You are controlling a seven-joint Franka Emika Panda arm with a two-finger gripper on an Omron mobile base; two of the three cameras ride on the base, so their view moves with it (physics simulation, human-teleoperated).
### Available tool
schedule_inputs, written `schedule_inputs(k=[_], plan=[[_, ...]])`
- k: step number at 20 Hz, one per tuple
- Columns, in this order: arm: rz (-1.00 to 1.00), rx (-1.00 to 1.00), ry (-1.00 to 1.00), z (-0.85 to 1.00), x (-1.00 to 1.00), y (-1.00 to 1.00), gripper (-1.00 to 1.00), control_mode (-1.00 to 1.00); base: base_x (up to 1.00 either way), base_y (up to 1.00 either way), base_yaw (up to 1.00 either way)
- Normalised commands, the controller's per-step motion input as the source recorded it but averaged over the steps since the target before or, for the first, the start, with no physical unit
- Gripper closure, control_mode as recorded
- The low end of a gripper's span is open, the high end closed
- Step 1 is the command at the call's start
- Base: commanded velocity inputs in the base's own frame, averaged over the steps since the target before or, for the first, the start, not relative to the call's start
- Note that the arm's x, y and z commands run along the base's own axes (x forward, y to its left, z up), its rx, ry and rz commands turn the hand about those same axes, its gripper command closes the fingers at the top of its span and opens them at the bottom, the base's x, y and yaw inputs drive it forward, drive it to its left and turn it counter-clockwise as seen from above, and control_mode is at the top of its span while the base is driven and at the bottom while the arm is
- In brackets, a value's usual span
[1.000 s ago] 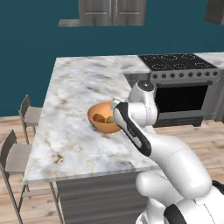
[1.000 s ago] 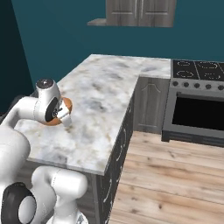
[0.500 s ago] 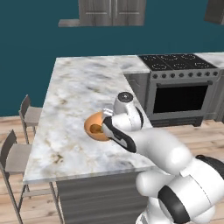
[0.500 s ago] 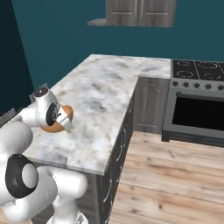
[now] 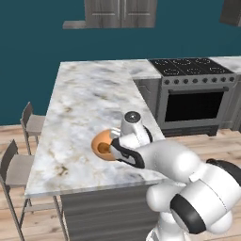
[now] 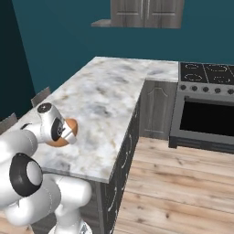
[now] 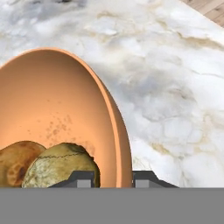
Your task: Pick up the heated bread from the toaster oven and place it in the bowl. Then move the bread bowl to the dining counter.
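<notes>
Under the pincer: the dining counter (image 5: pixel 89 103), long, white-grey veined marble top on a grey base, reaching away ahead of the pincer to the teal wall. Beyond the counter's far right corner, well apart from the pincer: a steel range (image 5: pixel 195 92) with black cooktop, a row of knobs and a dark oven window. High on the wall, far ahead of the pincer: grey wall cabinets (image 5: pixel 120 12). Along the counter's left edge, to the pincer's left and lower: two grey chairs (image 5: pixel 16 164). Around the counter's right side and below pincer level: a wooden plank floor (image 6: pixel 183 183).

In the pincer: the bowl (image 5: pixel 102 143), round, smooth, orange-tan, over the near part of the marble top, tilted with its mouth toward the left base camera. Whether resting on the marble or clear of it: cannot tell.

On the bowl's rim: the gripper (image 7: pixel 113 178), drawn narrow, one finger inside the wall and one outside, the rim pinched between.

Inside the bowl, right by the inner finger: the heated bread (image 7: pixel 63 164), olive-tan and knobbly, against the wall. Touching it, on the side away from the pincer: a darker brown lump (image 7: pixel 15 159).
</notes>
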Motion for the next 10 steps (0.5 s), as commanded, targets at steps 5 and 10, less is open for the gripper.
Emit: schedule_inputs(k=[5, 10], plan=[[0.0, 0.0, 0.0, -0.25, 0.0, -0.08, 1.0, -1.0, 0.0, 0.0, 0.0], [0.0, 0.0, 0.0, -0.14, 0.29, 0.0, 1.0, -1.0, 0.0, 0.0, 0.0]])
